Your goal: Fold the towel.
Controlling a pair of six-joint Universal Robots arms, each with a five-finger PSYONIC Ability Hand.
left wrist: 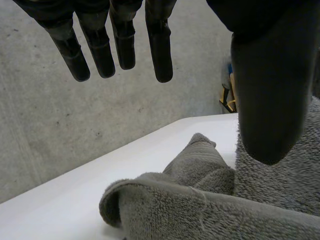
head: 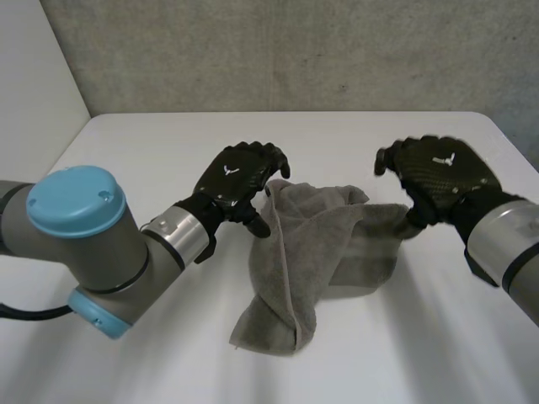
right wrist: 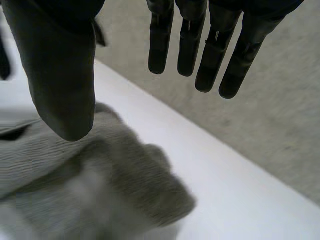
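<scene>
Fingers (left wrist: 160, 50) of the left hand (head: 236, 178) hang straight, spread from the thumb and gripping nothing, just above the left edge of the towel (head: 312, 252); the grey towel lies crumpled on the white table (head: 168, 143), between both hands; the right hand (head: 438, 172) is likewise slack-fingered and empty, over the towel's right corner.

A bare test room or lab; a plain white tabletop (head: 168, 151) stands against a rough grey concrete wall (head: 295, 50).

Grey towel (head: 312, 252) — soft, nubby terry cloth — on a smooth matt white table (head: 152, 151).
</scene>
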